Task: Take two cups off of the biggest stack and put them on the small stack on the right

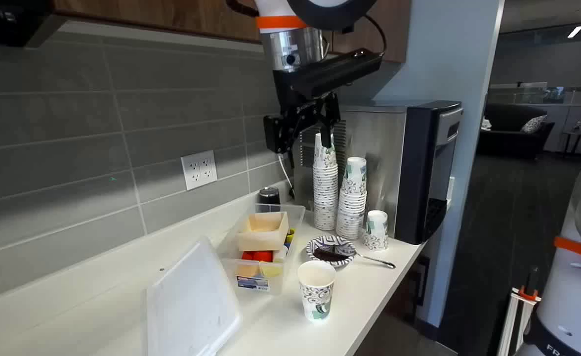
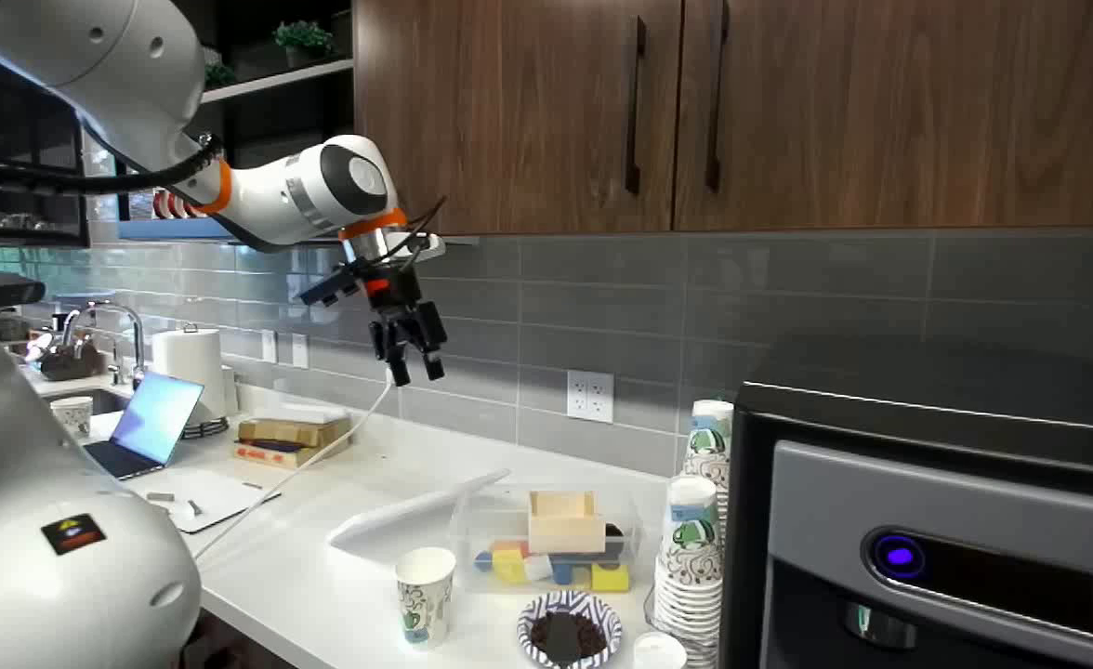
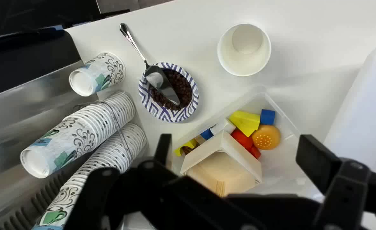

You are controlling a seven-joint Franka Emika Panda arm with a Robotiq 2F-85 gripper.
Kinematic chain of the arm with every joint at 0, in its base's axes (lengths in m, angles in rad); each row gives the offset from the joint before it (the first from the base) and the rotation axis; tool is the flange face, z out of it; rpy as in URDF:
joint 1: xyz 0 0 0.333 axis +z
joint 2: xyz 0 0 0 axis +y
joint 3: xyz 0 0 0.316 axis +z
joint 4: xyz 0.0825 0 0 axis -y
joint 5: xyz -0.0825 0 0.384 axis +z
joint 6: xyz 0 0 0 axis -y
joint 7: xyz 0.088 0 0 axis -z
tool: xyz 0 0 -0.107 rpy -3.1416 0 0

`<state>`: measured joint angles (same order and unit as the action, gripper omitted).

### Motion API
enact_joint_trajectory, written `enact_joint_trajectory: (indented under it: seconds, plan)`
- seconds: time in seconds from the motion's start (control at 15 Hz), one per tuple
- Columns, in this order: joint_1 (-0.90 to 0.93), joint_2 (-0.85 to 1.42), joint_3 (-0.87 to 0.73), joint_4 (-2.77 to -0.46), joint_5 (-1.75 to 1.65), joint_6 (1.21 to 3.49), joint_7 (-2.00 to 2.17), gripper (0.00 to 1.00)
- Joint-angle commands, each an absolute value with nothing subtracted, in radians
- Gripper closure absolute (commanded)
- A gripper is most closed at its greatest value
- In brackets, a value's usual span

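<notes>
The biggest stack of upside-down patterned paper cups stands by the wall. It also shows in the wrist view and partly behind another stack in an exterior view. A middle stack stands beside it, also in the wrist view. The small stack, one or a few upside-down cups, is nearest the counter edge; it shows in the wrist view. My gripper is open and empty, high above the bin, apart from all stacks. It also shows in the wrist view.
An upright cup stands near the counter's front. A patterned bowl holds dark bits and a metal scoop. A clear bin holds toy pieces and a wooden box. A white board leans beside it. A steel machine stands behind the stacks.
</notes>
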<state>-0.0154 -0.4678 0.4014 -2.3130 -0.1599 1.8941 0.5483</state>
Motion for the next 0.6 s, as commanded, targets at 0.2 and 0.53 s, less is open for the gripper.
enact_joint_trajectory:
  seconds: [0.2,0.53]
  plan:
    - [0.023,-0.46,0.37,-2.31,-0.177,1.889,0.563,0.0]
    - [0.021,-0.478,0.298,-2.3,-0.148,1.865,0.504,0.0]
